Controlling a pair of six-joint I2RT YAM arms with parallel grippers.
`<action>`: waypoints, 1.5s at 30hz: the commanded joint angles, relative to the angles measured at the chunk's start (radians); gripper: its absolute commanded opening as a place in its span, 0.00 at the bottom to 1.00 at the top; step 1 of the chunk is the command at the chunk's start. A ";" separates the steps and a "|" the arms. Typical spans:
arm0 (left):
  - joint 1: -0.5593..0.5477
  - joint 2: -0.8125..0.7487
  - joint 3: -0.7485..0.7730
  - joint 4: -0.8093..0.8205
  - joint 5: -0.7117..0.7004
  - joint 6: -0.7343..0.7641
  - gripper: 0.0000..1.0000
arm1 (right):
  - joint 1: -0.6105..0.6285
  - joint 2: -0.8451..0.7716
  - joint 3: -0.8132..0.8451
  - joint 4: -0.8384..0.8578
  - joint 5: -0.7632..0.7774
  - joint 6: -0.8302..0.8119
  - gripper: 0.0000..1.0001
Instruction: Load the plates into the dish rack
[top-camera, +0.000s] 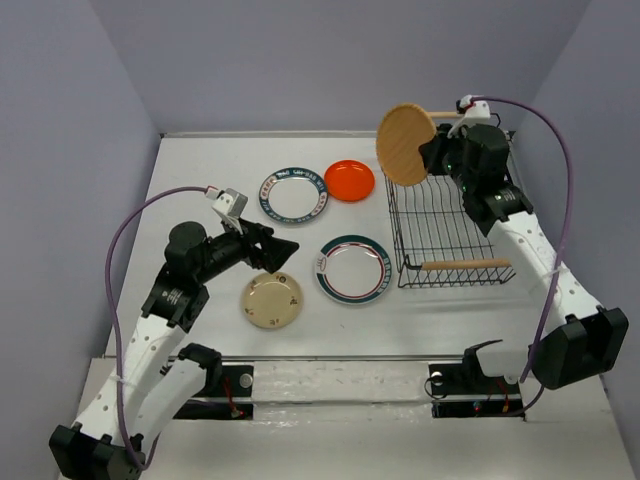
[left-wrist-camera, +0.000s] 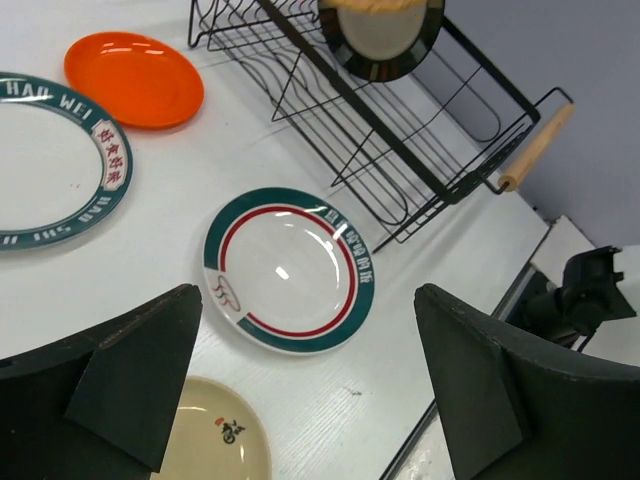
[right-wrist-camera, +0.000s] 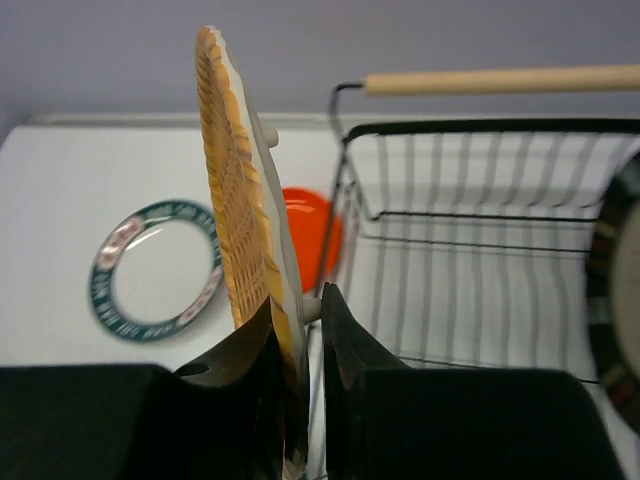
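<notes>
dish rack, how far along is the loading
Done: one dark-rimmed plate stands in the dish rack. In hand: the right hand grips the woven plate upright at the rack's far end. Left: four plates on the table, the orange plate, two patterned plates and the beige plate.

Black pincers (top-camera: 285, 256), white arms (top-camera: 135, 345), purple cables (top-camera: 122, 235)
</notes>
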 joint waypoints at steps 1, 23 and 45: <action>-0.070 -0.025 0.029 -0.084 -0.187 0.081 0.99 | -0.080 0.007 0.064 0.005 0.363 -0.190 0.07; -0.236 -0.022 0.039 -0.124 -0.327 0.096 0.99 | -0.220 0.406 0.124 0.212 0.470 -0.523 0.07; -0.238 0.042 0.049 -0.129 -0.357 0.099 0.99 | -0.298 0.400 0.041 0.254 0.337 -0.382 0.07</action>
